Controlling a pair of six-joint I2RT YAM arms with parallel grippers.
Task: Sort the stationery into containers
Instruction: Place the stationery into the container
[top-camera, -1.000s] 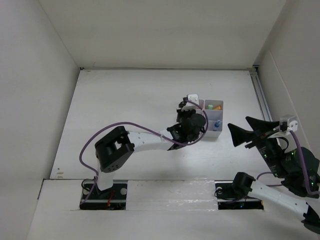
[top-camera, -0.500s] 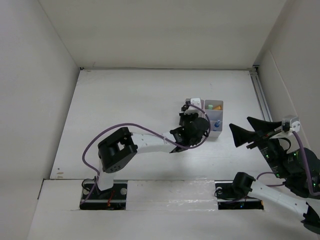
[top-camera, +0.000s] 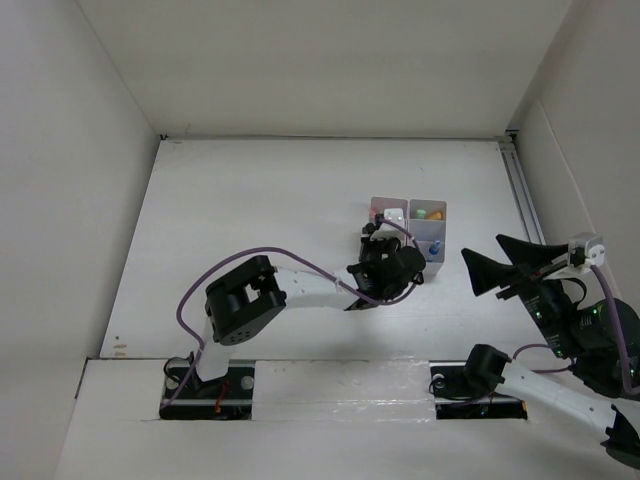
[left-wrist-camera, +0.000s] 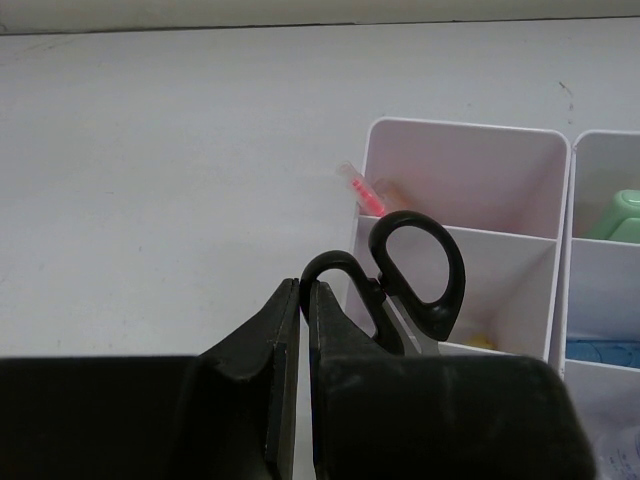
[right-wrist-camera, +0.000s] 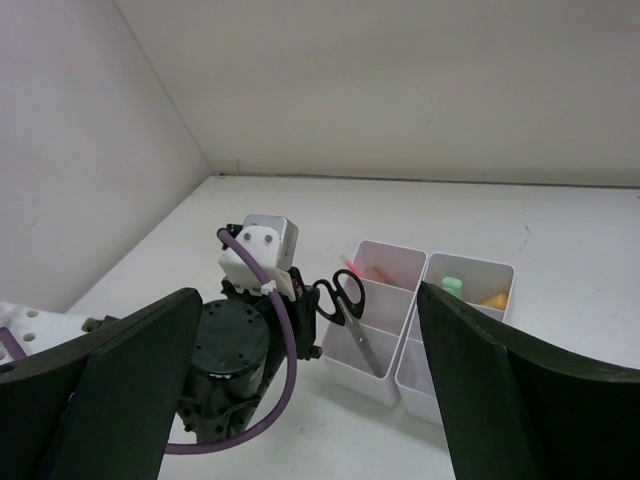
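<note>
The black-handled metal scissors (left-wrist-camera: 452, 285) stand in the white plastic six-compartment organiser (left-wrist-camera: 465, 125). One of their handles is pinched between the tips of the left claw (left-wrist-camera: 303, 290), whose fingers are pressed together. The right claw (right-wrist-camera: 308, 300) is spread wide, well apart from the organiser and above the white tabletop (left-wrist-camera: 180, 170).

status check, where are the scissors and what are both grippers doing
Left gripper shut, holding the scissors by one handle, just short of the organiser. Right gripper open, off to the side. Scissors standing in a left-column compartment, handles up. Nothing in the way.

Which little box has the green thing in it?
The far right corner box of the white organiser. A green highlighter sits there beside an orange highlighter; the box on its left holds a red pen.
</note>
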